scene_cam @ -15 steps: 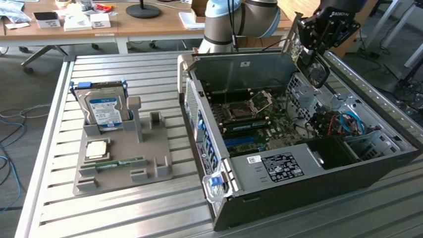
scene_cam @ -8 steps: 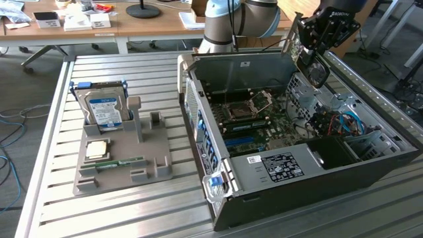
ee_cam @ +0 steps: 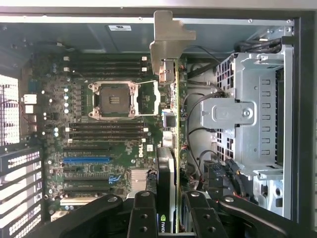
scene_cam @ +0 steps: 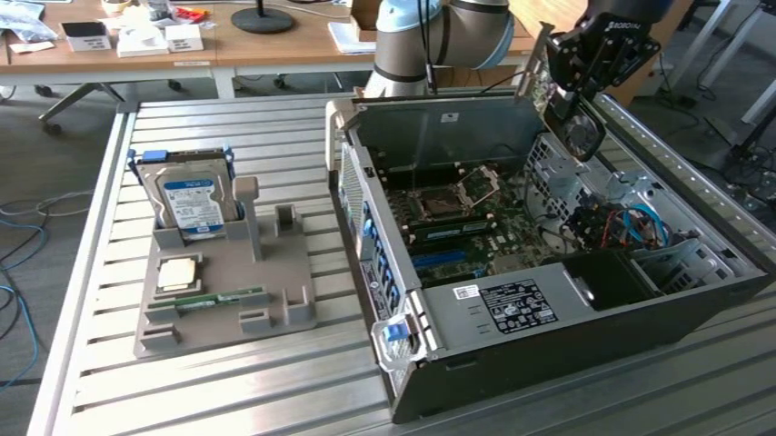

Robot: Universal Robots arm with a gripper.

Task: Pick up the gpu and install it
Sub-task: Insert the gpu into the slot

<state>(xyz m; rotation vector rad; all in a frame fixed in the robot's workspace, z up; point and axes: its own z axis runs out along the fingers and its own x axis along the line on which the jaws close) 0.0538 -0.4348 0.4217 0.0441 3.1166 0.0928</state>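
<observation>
Bench (scene_cam: 243, 381) is slatted bare metal, pale grey. Around it is a grey floor (scene_cam: 36, 300) with loose blue cables. Wooden desks (scene_cam: 279, 45) stand behind, carrying small boxes and a lamp base.

On the bench toward the exterior view's left sits a grey holder (scene_cam: 218, 313). A hard drive (scene_cam: 192, 204) stands upright in it, a square chip (scene_cam: 178, 272) lies flat, and a memory stick (scene_cam: 218, 300) lies near the chip.

Toward the exterior view's right an open computer case (scene_cam: 533, 354) lies on its side, motherboard (ee_cam: 109, 109) facing up. The empty processor socket (ee_cam: 111, 99) is near the board's middle. The metal drive cage (ee_cam: 247, 114) is beside the board.

The arm (scene_cam: 442, 32) rises behind the case. The tool (scene_cam: 580, 95) hangs over the case's far corner, clamped on the gpu (scene_cam: 582, 132), one finger (ee_cam: 143, 215) on each flat side.

The gpu is in the air above the case interior and not seated in any slot. It is held on edge, so the wrist view shows its thin green edge (ee_cam: 173, 134), between the motherboard and the drive cage. Its long axis runs from the tool toward the case wall nearest the arm base. The silvery end bracket (ee_cam: 168, 37) is at that far end. In the exterior view the dark fan face points toward the exterior view's left and front, and the bracket sticks up beside the tool.
</observation>
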